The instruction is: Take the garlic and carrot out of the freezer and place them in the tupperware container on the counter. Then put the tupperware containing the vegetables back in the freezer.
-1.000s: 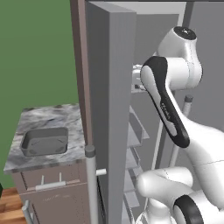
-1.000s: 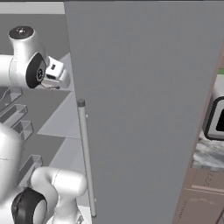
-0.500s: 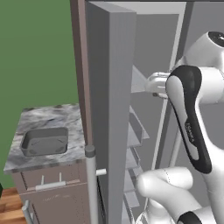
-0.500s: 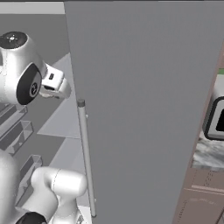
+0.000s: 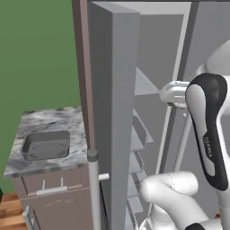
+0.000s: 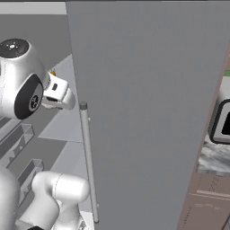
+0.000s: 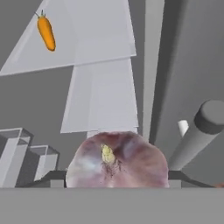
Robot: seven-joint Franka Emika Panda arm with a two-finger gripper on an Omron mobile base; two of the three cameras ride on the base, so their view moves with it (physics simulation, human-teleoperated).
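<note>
Close against the hand camera, at 6 o'clock, the garlic (image 7: 117, 161) sits between the gripper (image 7: 116, 177) fingers, jaws pinching it from both sides, evidently so it can be carried out of the freezer (image 5: 112, 90). Farther in, at 11 o'clock, the carrot (image 7: 46, 33) lies on a slanted shelf. Beyond the open door, the tupperware container (image 5: 46, 145) waits on the counter (image 5: 45, 123).
</note>
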